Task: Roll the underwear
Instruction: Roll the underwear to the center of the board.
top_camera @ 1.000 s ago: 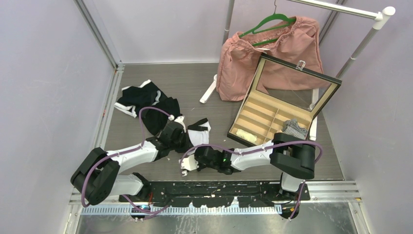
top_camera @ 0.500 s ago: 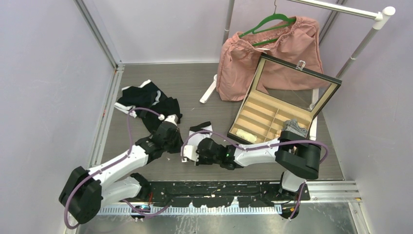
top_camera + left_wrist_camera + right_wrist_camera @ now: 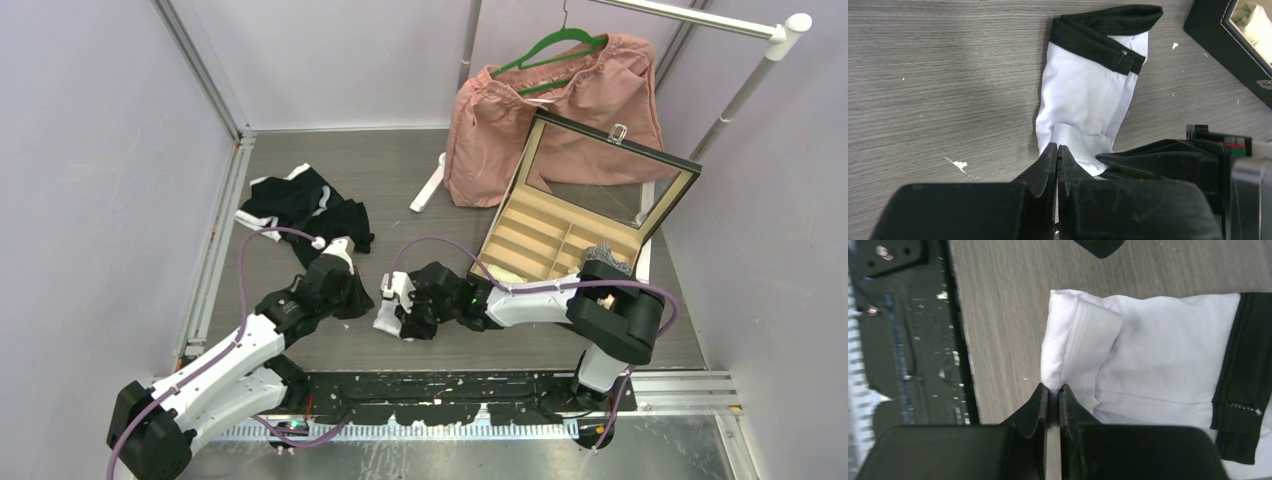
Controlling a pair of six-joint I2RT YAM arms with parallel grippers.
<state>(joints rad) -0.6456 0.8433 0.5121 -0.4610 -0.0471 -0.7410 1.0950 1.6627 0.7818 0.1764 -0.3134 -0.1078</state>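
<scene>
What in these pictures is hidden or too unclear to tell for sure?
Top view: the right gripper covers most of the white underwear.
Top view: the black pile overlaps itself, so its pieces cannot be counted.
Right wrist view: the underwear's black band runs off the right edge.
Left wrist view: the shut left gripper hides the underwear's near end; whether it pinches cloth is unclear.

The small soft briefs (image 3: 1083, 100) near the counter's front edge are plain white with a black waistband. The crumpled pile of briefs (image 3: 305, 205) toward the left edge is mostly black with white trim. The counter (image 3: 400, 165) is grey woodgrain. Left hand (image 3: 1057, 155) and right hand (image 3: 1053, 395) are both black, and the robot arms (image 3: 530, 300) are white and black with purple cables (image 3: 250, 245). The hanging garment (image 3: 560, 110) is dusty pink on a green hanger (image 3: 550, 45). The hinged box (image 3: 540, 230) is black outside and tan inside.
</scene>
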